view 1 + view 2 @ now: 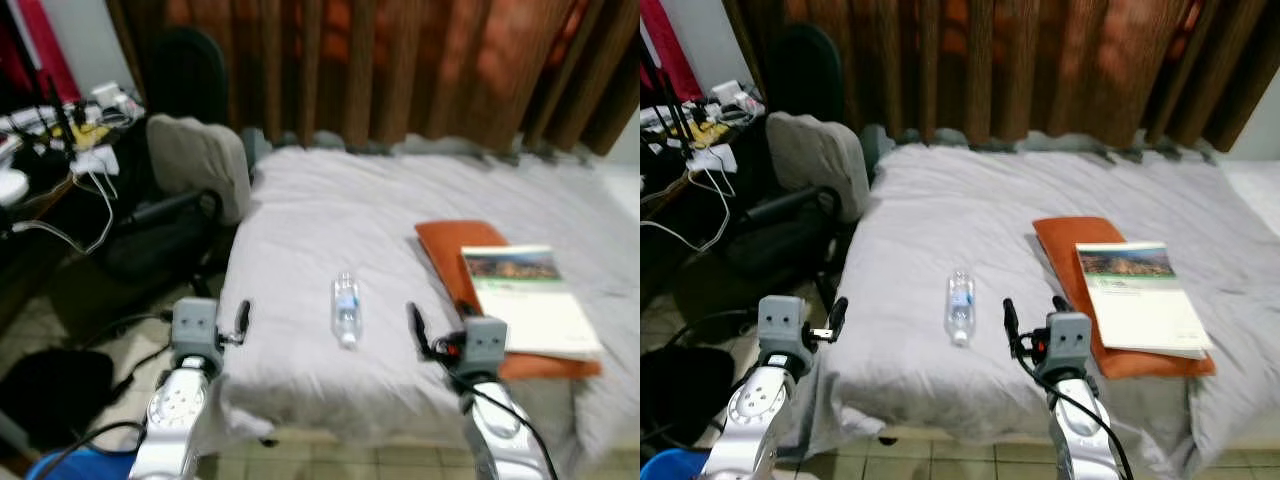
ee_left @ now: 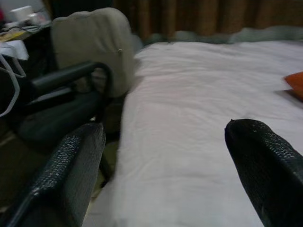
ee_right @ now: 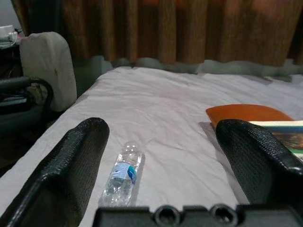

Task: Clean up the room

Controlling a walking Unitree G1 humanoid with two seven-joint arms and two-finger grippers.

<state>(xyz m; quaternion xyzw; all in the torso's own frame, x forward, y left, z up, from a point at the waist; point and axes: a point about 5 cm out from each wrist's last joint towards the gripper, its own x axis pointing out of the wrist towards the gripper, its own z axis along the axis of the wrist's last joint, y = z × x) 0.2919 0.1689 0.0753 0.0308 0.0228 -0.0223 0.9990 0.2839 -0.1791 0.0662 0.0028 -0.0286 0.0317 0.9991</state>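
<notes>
I have the bed (image 1: 320, 210) ahead of me, covered in a pale grey sheet, soft and lightly creased, draping over the near edge. A clear plastic water bottle (image 1: 346, 309) lies on its side near the middle of the near part of the bed, slim and cylindrical, blue-and-white label band, cap end toward me. To its right sits a flat orange cushion (image 1: 450, 250), rectangular with rounded corners, and on top of that a glossy white book (image 1: 525, 300) with a landscape photo across its cover. Behind the bed hang heavy brown-orange curtains (image 1: 400, 60) in vertical folds. Left of the bed, a black office chair (image 1: 160, 225) with a beige padded cloth over its backrest, and beyond it a cluttered surface (image 1: 50, 130) with white cables. My right gripper (image 3: 158, 156) is held well above the near edge of the bed, its pebbled black fingers (image 3: 71, 165) spread wide; in the right wrist view the bottle lies between them but farther out, not touched. My left gripper (image 2: 161, 161) hovers at the bed's left near corner, fingers likewise spread apart, holding nothing, the bottle well off to its right.
</notes>
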